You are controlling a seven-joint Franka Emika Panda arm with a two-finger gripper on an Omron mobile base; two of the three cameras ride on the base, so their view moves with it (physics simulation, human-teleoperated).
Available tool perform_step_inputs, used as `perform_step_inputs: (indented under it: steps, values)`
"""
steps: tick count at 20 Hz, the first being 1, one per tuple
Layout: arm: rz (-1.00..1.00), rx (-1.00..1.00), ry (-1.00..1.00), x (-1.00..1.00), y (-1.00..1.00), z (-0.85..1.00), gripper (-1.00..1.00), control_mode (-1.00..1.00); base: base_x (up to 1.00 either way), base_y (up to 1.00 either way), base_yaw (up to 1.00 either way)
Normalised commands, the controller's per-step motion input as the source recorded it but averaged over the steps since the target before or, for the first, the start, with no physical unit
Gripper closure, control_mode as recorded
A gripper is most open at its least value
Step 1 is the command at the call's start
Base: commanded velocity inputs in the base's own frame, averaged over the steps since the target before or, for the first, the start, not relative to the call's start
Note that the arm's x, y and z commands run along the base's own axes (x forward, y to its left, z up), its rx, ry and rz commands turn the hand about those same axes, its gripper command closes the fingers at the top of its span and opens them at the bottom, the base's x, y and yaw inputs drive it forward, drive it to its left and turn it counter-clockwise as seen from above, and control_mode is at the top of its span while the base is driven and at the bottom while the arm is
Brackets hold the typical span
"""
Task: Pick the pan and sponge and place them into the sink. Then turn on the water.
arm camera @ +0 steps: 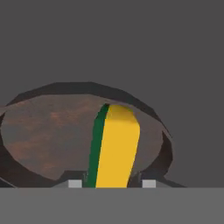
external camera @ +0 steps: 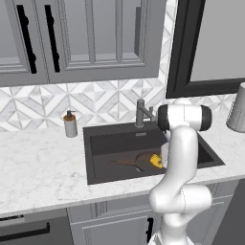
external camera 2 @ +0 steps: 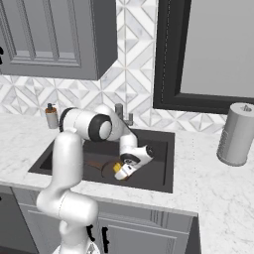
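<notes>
The jaws [arm camera: 112,183] stand narrowly apart with the sponge [arm camera: 114,146] between them; whether they still grip it I cannot tell. Just beyond the jaws the pan [arm camera: 52,135] lies under the sponge, down in the sink [external camera: 115,141].

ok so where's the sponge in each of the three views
Left base view: sponge low in the sink, right of centre, beside the arm.
Right base view: sponge at centre, by the gripper.
Hand view: sponge bottom centre, upright.
Shared landmark: the pan behind it.
</notes>
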Motion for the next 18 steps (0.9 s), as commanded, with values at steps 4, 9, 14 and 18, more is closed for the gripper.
perform_step_inputs:
  steps: [4, 9, 14, 18]
  values:
    - [0.0, 0.08, -0.07, 0.07, -0.2, -0.07, -1.0, -1.0, 0.0, 0.0, 0.0]
    - [0.0, 0.11, -0.17, 0.0, -0.25, 0.07, -1.0, -1.0, 0.0, 0.0, 0.0]
    - [0.0, 0.11, -0.18, -0.05, -0.11, 0.8, -1.0, -1.0, 0.0, 0.0, 0.0]
    - [0.0, 0.03, -0.15, -0.18, 0.0, 1.0, -1.0, -1.0, 0.0, 0.0, 0.0]
